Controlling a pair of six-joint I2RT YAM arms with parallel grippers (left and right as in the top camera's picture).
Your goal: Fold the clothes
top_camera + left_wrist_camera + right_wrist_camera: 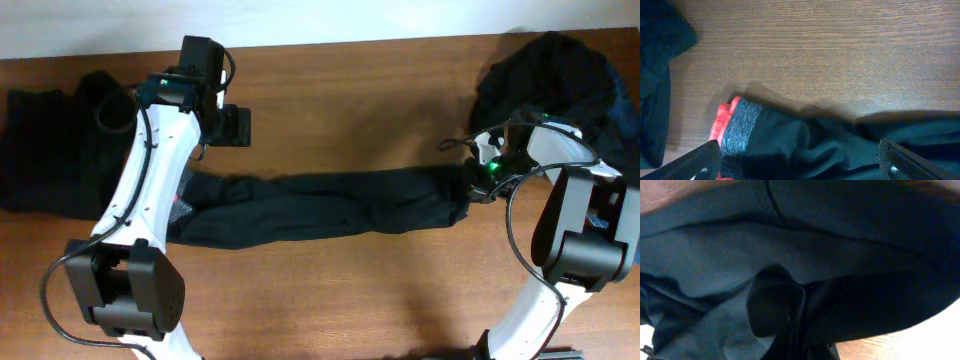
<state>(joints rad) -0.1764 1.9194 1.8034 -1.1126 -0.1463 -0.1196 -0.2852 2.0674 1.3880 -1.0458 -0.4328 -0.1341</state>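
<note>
- Overhead view: black trousers (330, 208) lie stretched left to right across the middle of the bench (350, 300), with the red-and-grey waistband (737, 132) at their left end.
- Right pincer (480, 178) sits at the trousers' right end, clenched on a gathered fold of the dark cloth.
- Left pincer (232, 127) hangs released just on the far side of the waistband. In the left wrist view the banded end lies between its spread fingers (705, 160).
- Farther back, a dark pile (50, 150) rests at far left and a dark heap (560, 80) at far right, behind the right pincer.
</note>
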